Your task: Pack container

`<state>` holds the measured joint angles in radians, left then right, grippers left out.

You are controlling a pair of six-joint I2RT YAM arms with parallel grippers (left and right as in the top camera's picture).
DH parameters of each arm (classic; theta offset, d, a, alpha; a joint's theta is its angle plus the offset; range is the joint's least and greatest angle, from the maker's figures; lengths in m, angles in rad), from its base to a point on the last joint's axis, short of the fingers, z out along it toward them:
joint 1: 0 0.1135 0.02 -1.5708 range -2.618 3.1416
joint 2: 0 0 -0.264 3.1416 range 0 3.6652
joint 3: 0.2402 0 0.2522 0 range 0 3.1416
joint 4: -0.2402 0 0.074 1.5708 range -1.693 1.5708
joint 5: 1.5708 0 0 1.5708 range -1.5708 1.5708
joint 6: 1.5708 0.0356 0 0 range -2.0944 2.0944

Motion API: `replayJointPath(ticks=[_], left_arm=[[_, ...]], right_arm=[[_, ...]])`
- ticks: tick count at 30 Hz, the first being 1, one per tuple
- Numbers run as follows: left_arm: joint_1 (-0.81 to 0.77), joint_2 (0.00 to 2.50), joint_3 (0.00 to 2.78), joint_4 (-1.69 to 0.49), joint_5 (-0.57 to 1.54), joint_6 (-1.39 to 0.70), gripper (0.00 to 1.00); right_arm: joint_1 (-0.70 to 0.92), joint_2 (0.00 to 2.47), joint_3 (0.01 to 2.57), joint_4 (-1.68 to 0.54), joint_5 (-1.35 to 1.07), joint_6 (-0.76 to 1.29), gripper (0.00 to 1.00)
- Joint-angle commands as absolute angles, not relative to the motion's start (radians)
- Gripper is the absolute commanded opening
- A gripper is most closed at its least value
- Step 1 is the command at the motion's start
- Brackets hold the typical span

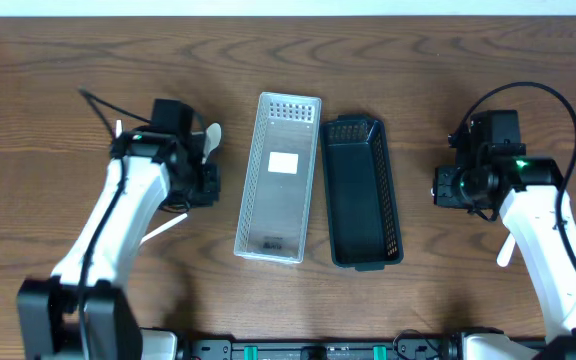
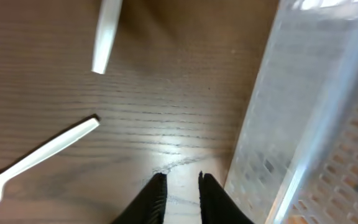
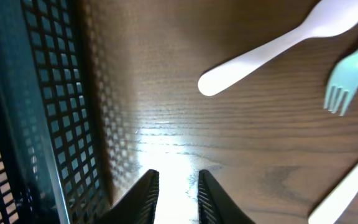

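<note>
A white perforated tray [image 1: 278,178] and a dark mesh container [image 1: 363,192] lie side by side at the table's middle, both empty. My left gripper [image 1: 206,185] hangs just left of the tray; in the left wrist view its jaws [image 2: 182,183] are slightly apart over bare wood, the tray wall [image 2: 303,124] to their right. My right gripper [image 1: 446,187] is right of the dark container; its jaws [image 3: 178,180] are slightly apart and empty beside the container's wall [image 3: 36,112]. A white spoon [image 3: 278,43], a pale fork [image 3: 350,74] and a white handle [image 3: 347,186] lie ahead.
A white spoon [image 1: 211,138] and a white utensil [image 1: 163,228] lie near the left arm; in the left wrist view they show as a handle [image 2: 106,37] and a white utensil [image 2: 39,155]. Another white utensil [image 1: 505,250] lies by the right arm.
</note>
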<state>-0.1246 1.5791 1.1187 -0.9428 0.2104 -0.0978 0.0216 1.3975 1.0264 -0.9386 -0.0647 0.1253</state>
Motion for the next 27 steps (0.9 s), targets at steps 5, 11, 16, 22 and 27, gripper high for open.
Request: replayJointPath(ticks=[5, 11, 16, 22, 27], left_arm=[[-0.168, 1.692, 1.116, -0.949, 0.217, -0.09, 0.19], [-0.236, 1.7, 1.116, -0.95, 0.217, -0.091, 0.19], [-0.306, 1.7, 1.116, -0.961, 0.217, -0.091, 0.18], [-0.355, 1.7, 1.116, -0.962, 0.217, -0.091, 0.19], [-0.366, 1.7, 1.116, -0.971, 0.217, -0.091, 0.19]], right_arm=[[0.028, 1.481, 1.026, -0.942, -0.121, 0.126, 0.06], [0.086, 1.547, 1.026, -0.939, -0.175, 0.117, 0.08], [0.139, 1.582, 1.026, -0.929, -0.22, 0.115, 0.1], [0.188, 1.599, 1.026, -0.921, -0.294, 0.104, 0.1], [0.197, 1.599, 1.026, -0.915, -0.296, 0.104, 0.11]])
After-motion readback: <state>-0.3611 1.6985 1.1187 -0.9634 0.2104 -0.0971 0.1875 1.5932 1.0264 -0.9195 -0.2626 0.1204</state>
